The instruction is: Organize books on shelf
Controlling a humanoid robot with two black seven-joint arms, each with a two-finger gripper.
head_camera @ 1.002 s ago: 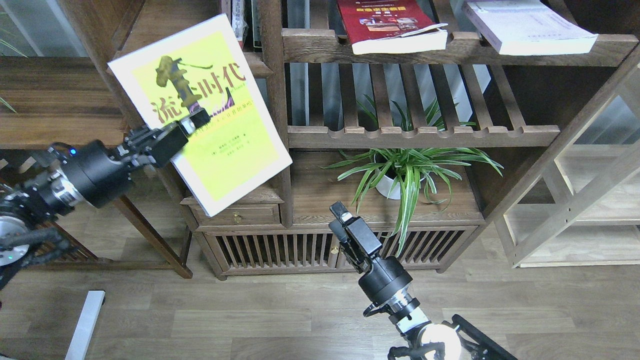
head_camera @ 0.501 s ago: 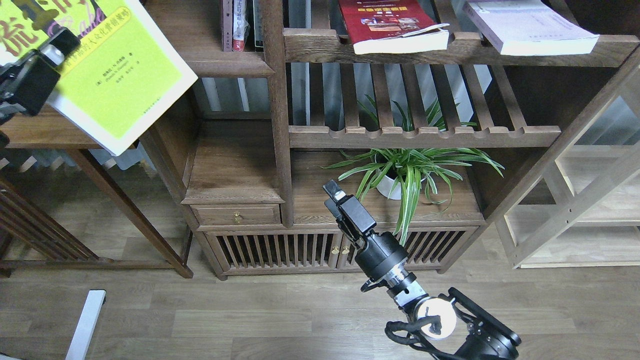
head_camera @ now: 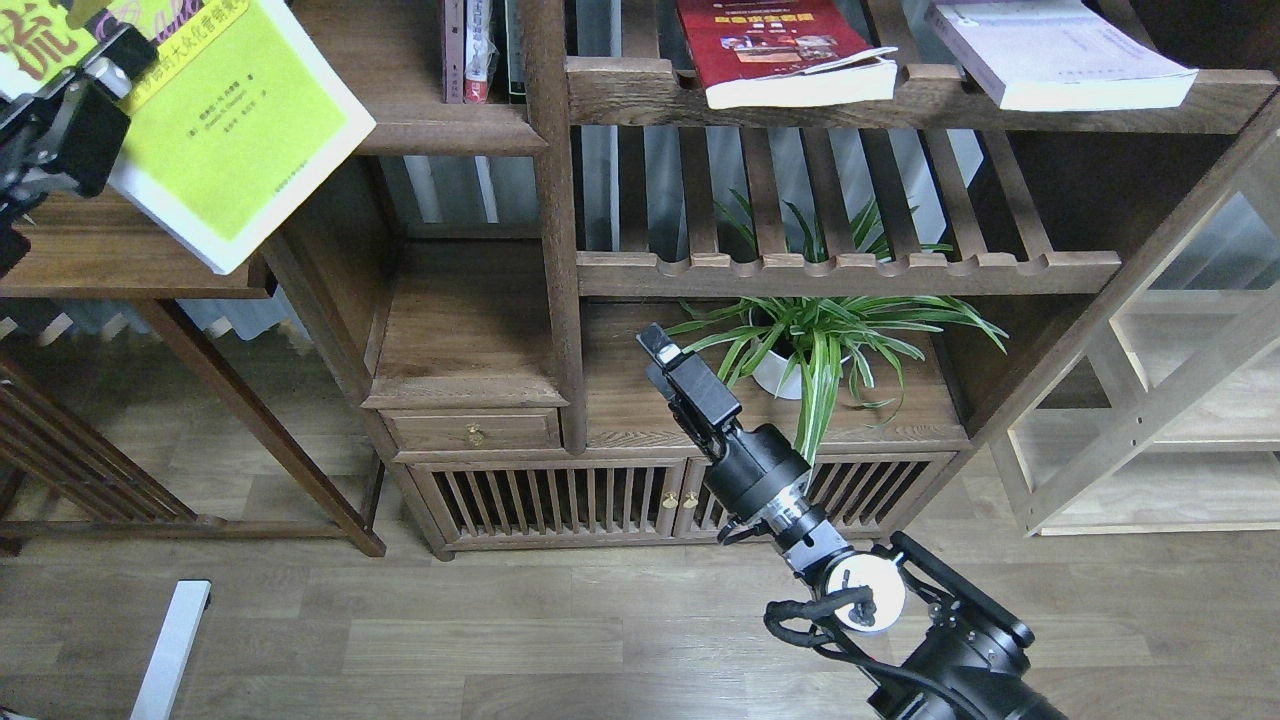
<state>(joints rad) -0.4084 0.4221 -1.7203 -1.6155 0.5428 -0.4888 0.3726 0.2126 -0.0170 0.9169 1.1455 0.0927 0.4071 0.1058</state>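
My left gripper (head_camera: 112, 52) is at the top left corner, shut on the yellow-green book (head_camera: 235, 120). It holds the book tilted in the air, left of the bookcase, with the book's right corner over the left end of the solid dark shelf (head_camera: 450, 135). The red book (head_camera: 775, 45) and the pale white book (head_camera: 1060, 55) lie flat on the upper slatted rack. My right gripper (head_camera: 655, 348) is low at the centre, in front of the cabinet, empty. Its fingers overlap, so I cannot tell its state.
Several upright books (head_camera: 480, 50) stand at the right end of the solid shelf. A potted spider plant (head_camera: 810, 350) sits just right of my right gripper. A dark side table (head_camera: 110, 265) is under the held book. A pale wood unit (head_camera: 1180, 400) stands right.
My left gripper has carried the yellow-green book up and left, from in front of the bookcase to the top left corner. My right gripper has risen slightly up-left.
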